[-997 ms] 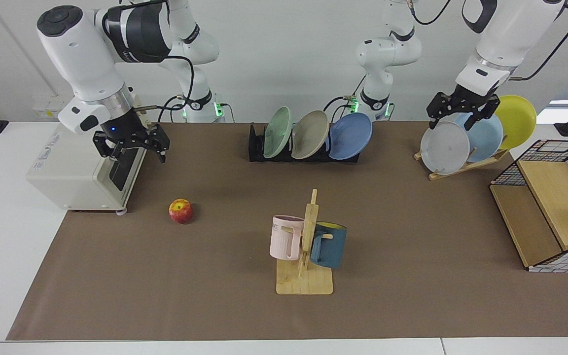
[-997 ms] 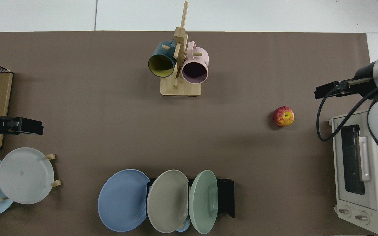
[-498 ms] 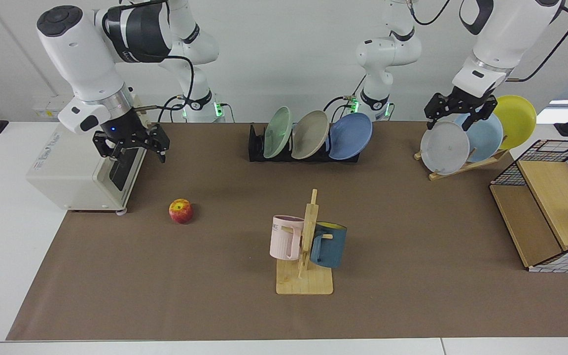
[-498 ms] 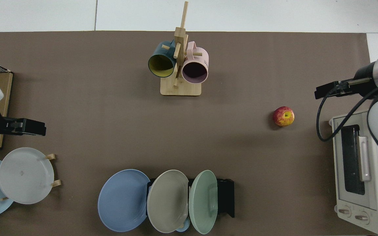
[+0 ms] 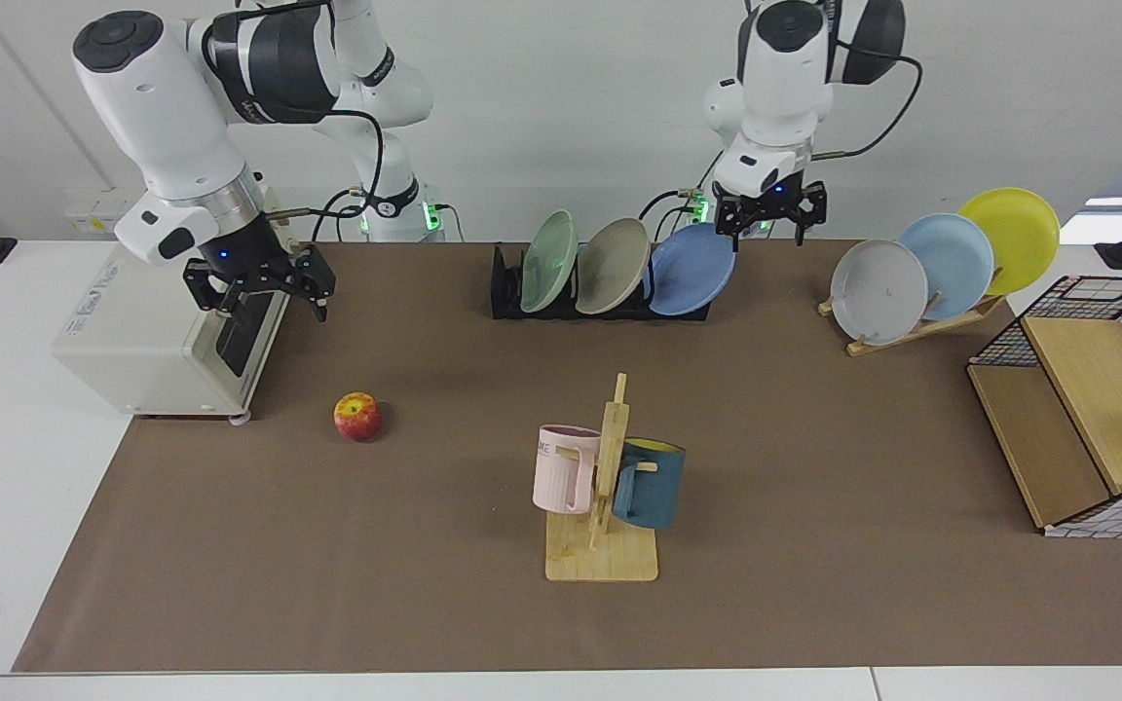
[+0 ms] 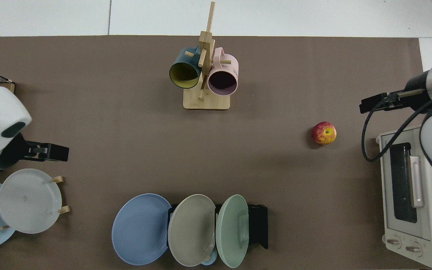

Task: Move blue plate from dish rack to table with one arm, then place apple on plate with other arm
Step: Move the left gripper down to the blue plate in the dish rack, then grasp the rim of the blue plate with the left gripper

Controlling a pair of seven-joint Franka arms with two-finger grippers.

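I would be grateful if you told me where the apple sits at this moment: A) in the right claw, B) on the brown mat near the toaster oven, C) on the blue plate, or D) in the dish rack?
B: the apple rests alone on the brown mat beside the toaster oven, apart from the right claw above it.

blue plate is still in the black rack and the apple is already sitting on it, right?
Not quite. The blue plate is in the dish rack, but the apple lies on the bare brown mat of the table, far from the plate, as the facing view shows.
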